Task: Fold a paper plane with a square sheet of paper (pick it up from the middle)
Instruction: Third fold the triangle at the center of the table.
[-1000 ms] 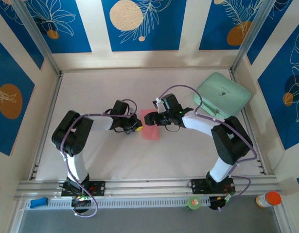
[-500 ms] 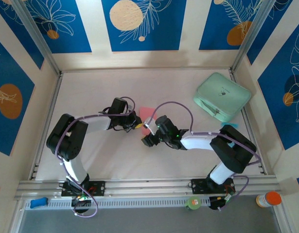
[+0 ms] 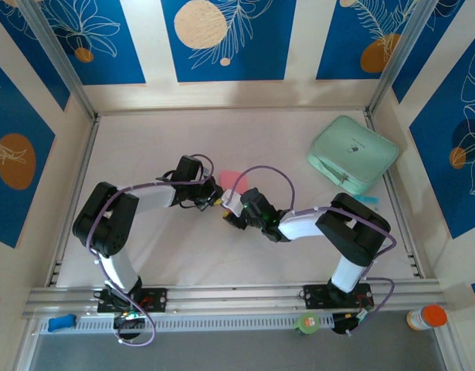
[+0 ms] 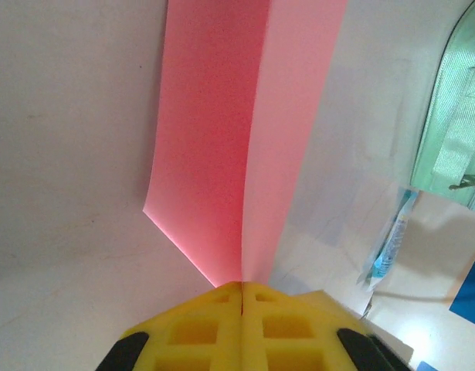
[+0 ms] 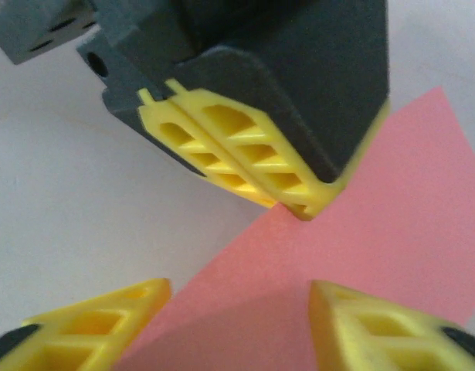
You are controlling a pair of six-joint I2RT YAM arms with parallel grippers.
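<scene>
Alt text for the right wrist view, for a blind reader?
The left gripper, yellow fingers shut, pinches a pink sheet of paper over a pale table. At the bottom, the right gripper holds its yellow fingers apart, the paper showing between them.

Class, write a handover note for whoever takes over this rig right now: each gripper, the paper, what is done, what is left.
Left gripper: shut on the square sheet of paper, pinching it at a centre fold.
Right gripper: jaws open, straddling the sheet's edge beside the left gripper, not gripping.
Sheet: mid-table, between the arms; mint-green case far right, apart.
Done: sheet gripped at its middle, one fold started.
Left: nose and wing folds; no plane shape yet.
</scene>
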